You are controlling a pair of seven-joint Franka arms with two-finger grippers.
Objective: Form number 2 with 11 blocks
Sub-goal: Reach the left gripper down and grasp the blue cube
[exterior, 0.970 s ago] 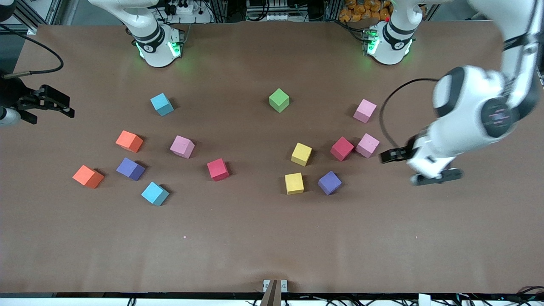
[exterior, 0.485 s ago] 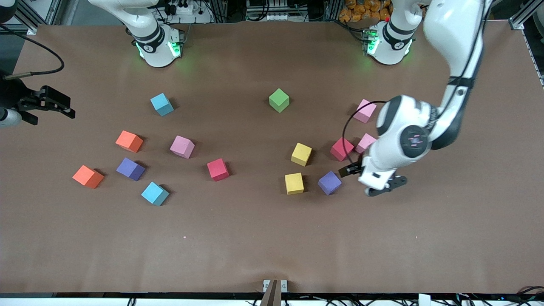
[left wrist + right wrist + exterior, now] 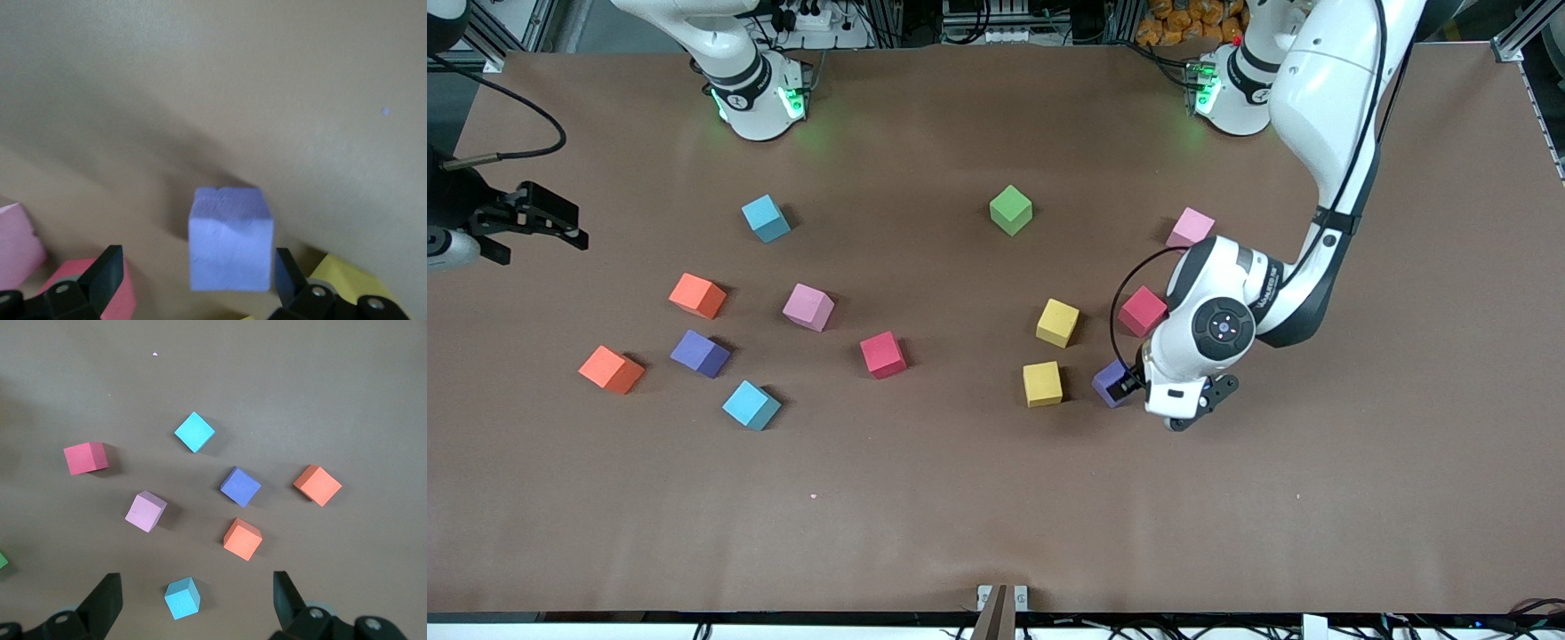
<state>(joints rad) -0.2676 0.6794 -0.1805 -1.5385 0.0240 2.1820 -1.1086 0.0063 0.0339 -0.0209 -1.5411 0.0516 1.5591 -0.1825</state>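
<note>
Bench [image 3: 960,516] carrying scattered blocks, no digit formed. Left gripper [image 3: 1152,396] hanging low over purple block [image 3: 1110,382], fingers [image 3: 107,270] spread either side, not clamping; block sitting beside yellow block [image 3: 1042,384], nearer front camera than red block [image 3: 1142,311]. Right gripper [image 3: 538,218] waiting over right arm's end, fingers [image 3: 107,597] released, holding nothing.
</note>
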